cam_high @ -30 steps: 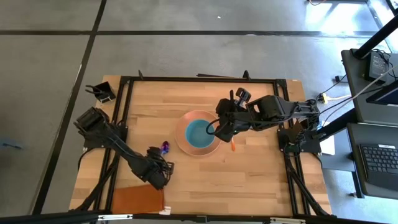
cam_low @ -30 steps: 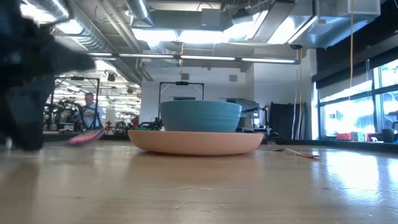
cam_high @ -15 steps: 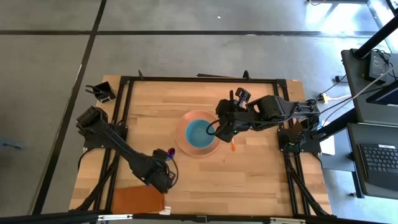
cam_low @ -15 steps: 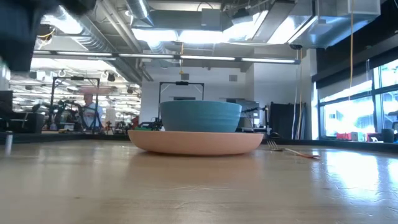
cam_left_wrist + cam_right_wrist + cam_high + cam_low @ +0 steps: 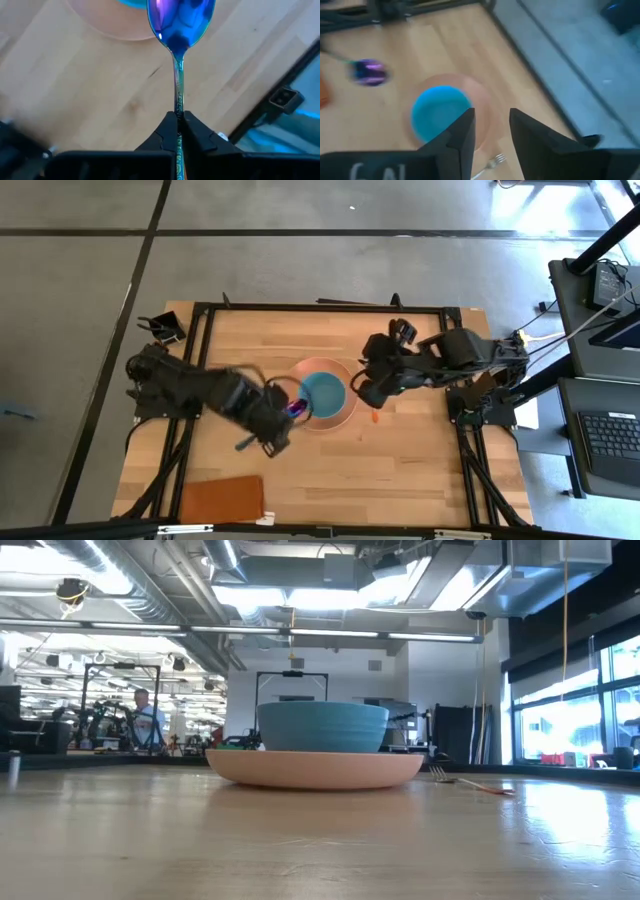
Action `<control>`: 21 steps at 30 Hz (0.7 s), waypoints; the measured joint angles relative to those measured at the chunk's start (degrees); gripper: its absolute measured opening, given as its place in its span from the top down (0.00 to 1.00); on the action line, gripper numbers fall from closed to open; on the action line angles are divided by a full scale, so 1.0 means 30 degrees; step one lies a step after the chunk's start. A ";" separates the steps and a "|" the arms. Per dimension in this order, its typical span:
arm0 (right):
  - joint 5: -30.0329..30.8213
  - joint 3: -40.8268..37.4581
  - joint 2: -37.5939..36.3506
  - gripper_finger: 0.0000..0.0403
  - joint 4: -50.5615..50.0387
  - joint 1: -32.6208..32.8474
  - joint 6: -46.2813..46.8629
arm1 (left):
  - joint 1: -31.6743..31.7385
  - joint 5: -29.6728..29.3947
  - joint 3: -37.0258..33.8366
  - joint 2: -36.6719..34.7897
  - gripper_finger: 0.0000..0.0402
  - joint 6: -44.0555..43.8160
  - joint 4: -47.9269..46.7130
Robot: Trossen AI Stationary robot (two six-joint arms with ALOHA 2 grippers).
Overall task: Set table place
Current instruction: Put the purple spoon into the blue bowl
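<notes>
Your low view misses both arms; overhead shows left gripper (image 5: 283, 420) clamping the purple-headed spoon (image 5: 179, 30) beside the plate (image 5: 340, 415); right gripper (image 5: 491, 131) parted, empty.

Left gripper (image 5: 178, 131) pinches the thin handle of a spoon (image 5: 180, 22). Its iridescent blue-purple bowl points toward 12 o'clock, apparently above the salmon plate (image 5: 107, 17) rim. Light wooden table (image 5: 100, 90) lies below; black rail (image 5: 272, 100) crosses at 3 o'clock.

A brown mat (image 5: 221, 500) — flat, at the table's near-left corner.
</notes>
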 joint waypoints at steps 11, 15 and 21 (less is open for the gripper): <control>-0.5595 0.0007 -0.1049 0.69 0.0015 0.2166 0.0307 | 0.6422 0.1574 0.0141 0.0333 1.00 0.8992 -0.0058; -0.6410 0.0007 -0.1098 0.69 0.0022 0.2783 0.0402 | 0.8058 0.1918 0.0038 0.0665 1.00 1.0883 -0.0012; -0.6308 0.0007 -0.1091 0.69 0.0038 0.2971 0.0431 | 0.8851 0.3843 -0.0218 0.2042 1.00 1.3217 -0.0051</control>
